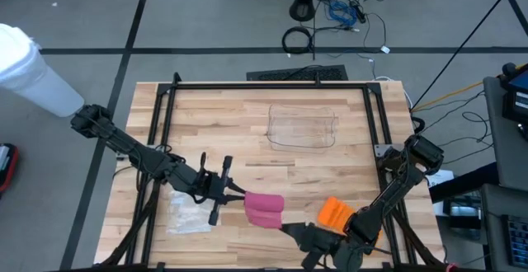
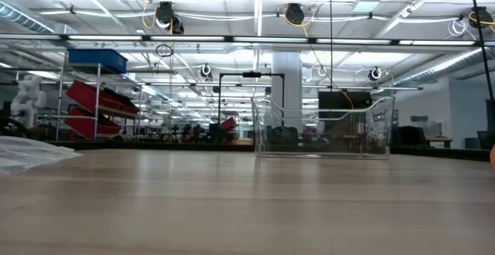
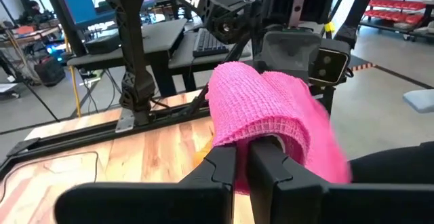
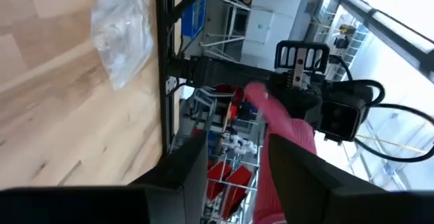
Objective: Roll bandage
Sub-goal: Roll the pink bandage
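Your left gripper (image 1: 239,194) has its jaws pinched tight on the pink bandage (image 1: 265,208), you can see the roll bulging right over the closed fingers (image 3: 224,166) in the left wrist view. Your right gripper (image 1: 290,232) comes in from the other side, and its jaws are part open at the loose end of the same bandage. So the bandage hangs between the two, above the front part of the worktop (image 1: 247,132). An orange roll (image 1: 335,213) sits just beside the right arm. A crumpled plastic bag (image 1: 188,210) lies under the left arm, and a clear bin (image 1: 303,126) is well apart, toward the back
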You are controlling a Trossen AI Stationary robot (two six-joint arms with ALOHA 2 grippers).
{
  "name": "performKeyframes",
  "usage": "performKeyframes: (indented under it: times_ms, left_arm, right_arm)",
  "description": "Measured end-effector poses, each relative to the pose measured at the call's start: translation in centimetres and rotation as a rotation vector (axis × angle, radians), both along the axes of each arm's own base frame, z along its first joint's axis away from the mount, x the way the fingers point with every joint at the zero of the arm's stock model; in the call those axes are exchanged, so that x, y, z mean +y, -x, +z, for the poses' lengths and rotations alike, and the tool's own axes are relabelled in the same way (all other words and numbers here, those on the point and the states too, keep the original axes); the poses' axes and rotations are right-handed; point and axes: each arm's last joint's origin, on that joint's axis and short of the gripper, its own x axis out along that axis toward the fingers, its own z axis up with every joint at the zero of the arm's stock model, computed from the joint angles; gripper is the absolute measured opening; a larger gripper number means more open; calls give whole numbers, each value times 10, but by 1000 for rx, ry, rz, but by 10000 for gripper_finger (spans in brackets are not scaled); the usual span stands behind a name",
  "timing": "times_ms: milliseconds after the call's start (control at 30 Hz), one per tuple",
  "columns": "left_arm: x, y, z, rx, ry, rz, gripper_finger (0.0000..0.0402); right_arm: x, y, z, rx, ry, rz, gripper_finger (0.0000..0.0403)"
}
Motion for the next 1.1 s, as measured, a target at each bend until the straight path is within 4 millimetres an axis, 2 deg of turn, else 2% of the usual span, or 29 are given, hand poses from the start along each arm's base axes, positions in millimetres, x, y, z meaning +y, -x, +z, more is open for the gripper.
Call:
performKeyframes:
  times_ms: [300, 567, 1000, 1100]
  left_arm:
    - [0, 1, -2, 30, 38, 5, 18]
    - [0, 1, -5, 69, 74, 13, 18]
    - [-1, 2, -5, 78, 124, 15, 18]
    - [-1, 2, -5, 78, 124, 16, 18]
  right_arm:
    - [1, 1, 1, 19, 63, 7, 141]
    - [10, 0, 26, -5, 52, 21, 141]
    - [-12, -22, 26, 18, 27, 28, 141]
    - [-13, -25, 26, 26, 7, 92, 141]
